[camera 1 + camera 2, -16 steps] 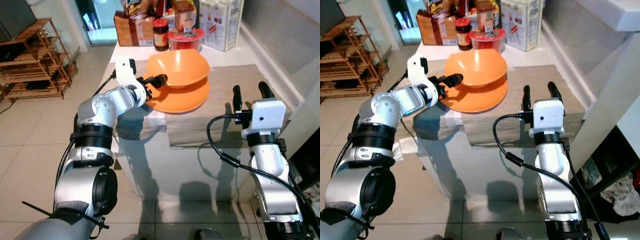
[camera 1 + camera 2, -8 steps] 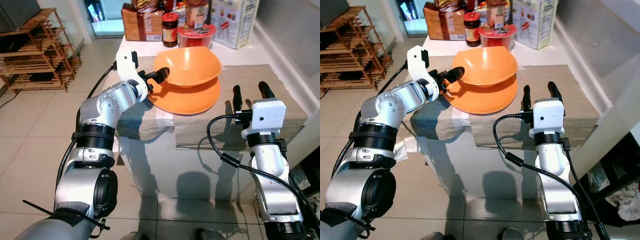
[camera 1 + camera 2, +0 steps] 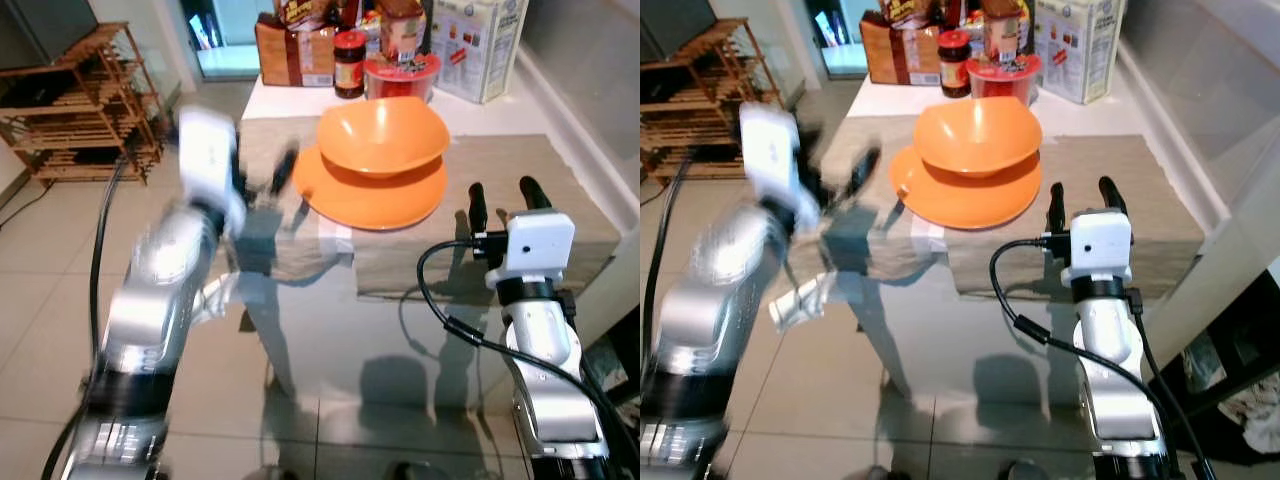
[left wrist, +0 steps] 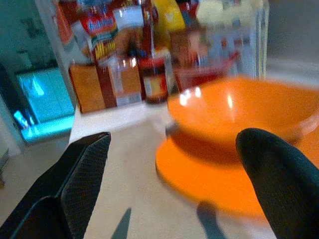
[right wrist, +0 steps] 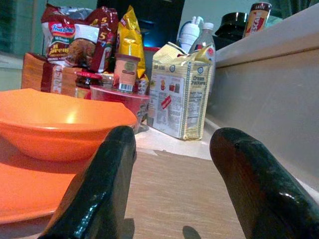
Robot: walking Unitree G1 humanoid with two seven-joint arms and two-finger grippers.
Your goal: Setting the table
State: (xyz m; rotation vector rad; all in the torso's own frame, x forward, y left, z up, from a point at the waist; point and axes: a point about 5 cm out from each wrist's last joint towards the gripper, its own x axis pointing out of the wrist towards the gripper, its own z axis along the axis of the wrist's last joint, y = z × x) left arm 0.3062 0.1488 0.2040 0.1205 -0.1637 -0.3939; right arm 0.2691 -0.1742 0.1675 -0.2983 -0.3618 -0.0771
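Both arms are silver metal with dark joint rings. The right hand (image 3: 501, 192) has two long black fingers on a white boxy wrist housing, with a black cable looping beside it. The left hand (image 3: 262, 176) is blurred.

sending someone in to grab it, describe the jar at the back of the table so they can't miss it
On the table, look past the orange bowl stacked on its plate to the groceries at the far edge. The jar stands between a brown carton and a red tub; it alone is dark glass with a red lid.
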